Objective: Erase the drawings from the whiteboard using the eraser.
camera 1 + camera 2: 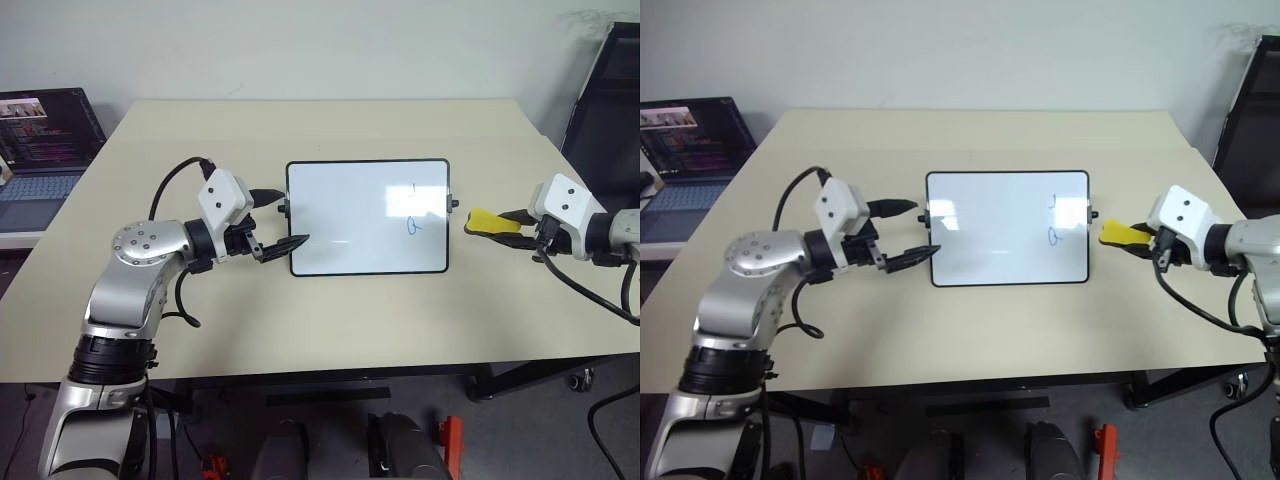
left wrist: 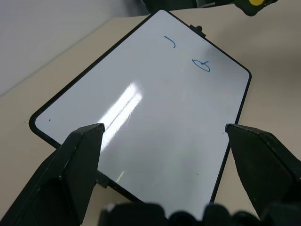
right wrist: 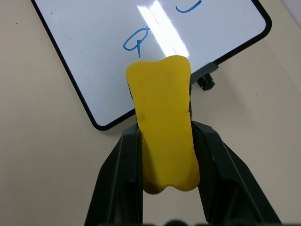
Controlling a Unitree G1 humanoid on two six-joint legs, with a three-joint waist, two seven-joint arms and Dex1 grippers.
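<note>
The whiteboard (image 1: 367, 216) lies flat in the middle of the table, black-framed, with small knobs on its short sides. Two small blue drawings (image 1: 414, 224) sit near its right edge: a looped scribble (image 3: 136, 41) and a short curved stroke (image 3: 188, 6). My left gripper (image 1: 279, 218) stands open at the board's left edge, one finger on each side of the left knob. Just off the board's right edge, my right gripper (image 1: 500, 221) is shut on the yellow eraser (image 3: 163, 120), whose tip points at the board.
An open laptop (image 1: 40, 150) stands on a side surface at the far left. A black screen (image 1: 605, 90) is at the back right. The beige table (image 1: 330, 320) has bare room in front of and behind the board.
</note>
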